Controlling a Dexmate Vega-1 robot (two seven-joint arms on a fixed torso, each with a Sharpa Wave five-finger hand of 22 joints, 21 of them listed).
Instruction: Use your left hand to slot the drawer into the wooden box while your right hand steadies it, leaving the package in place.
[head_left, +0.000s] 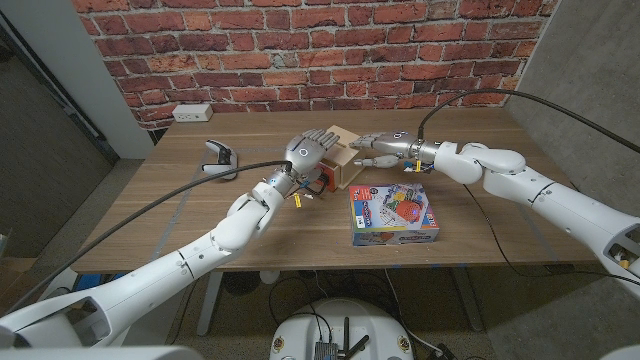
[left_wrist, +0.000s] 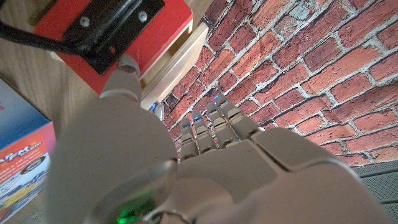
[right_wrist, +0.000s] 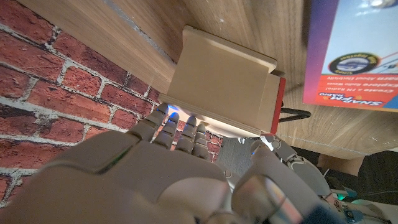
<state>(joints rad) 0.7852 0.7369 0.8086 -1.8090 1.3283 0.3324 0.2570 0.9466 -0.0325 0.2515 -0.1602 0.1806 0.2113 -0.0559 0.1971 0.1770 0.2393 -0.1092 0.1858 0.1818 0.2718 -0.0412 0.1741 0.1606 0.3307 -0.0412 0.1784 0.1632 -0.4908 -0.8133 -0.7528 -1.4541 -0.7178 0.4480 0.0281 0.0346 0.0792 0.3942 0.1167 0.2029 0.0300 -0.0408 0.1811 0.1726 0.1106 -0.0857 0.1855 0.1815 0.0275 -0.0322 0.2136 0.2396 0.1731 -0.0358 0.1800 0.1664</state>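
Nearest us, toward the table's (head_left: 200, 215) front edge, lies the colourful package (head_left: 393, 217), flat and just in front of the wooden box (head_left: 347, 160). We see the box stand near the middle of the worktop, with the red-fronted drawer (left_wrist: 118, 37) almost fully in: in the left wrist view a narrow strip of its pale side still shows behind the red front. Our left hand (head_left: 308, 152) is at that front, fingers loosely spread, one fingertip (left_wrist: 127, 64) pressing the red face just below the black handle (left_wrist: 109, 25). Our right hand (head_left: 380, 146) reaches in from the other side, fingers extended together and touching the box's top edge. A small black-and-white device (head_left: 219, 155) sits well apart toward the table's left edge, below a wall outlet (head_left: 192, 113).
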